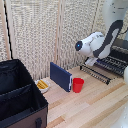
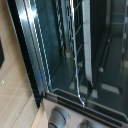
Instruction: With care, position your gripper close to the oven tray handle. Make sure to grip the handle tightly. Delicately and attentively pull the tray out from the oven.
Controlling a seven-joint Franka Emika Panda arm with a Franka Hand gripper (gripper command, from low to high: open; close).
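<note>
The white arm reaches down at the exterior view's right, and its gripper (image 1: 91, 61) is mostly hidden under the bulky wrist. It hangs by the far end of the open oven door, a dark glass panel lying flat in front of the black oven (image 1: 121, 49) at the right edge. The oven door handle (image 1: 95, 74) is the thin bar along the door's front edge, slightly below the gripper. I cannot tell whether the fingers touch it. The wrist view shows thin tray bars (image 2: 76, 47) inside the oven (image 2: 102, 60) cavity, blurred, with no fingers plainly visible.
An upright dark blue slab (image 1: 61, 76) and a red cup (image 1: 78, 85) stand on the wooden table left of the open oven door. A big black fabric box (image 1: 20, 97) fills the lower left, with a small plate of yellow food (image 1: 43, 85) beside it. Oven knobs (image 2: 57, 118) show in the wrist view.
</note>
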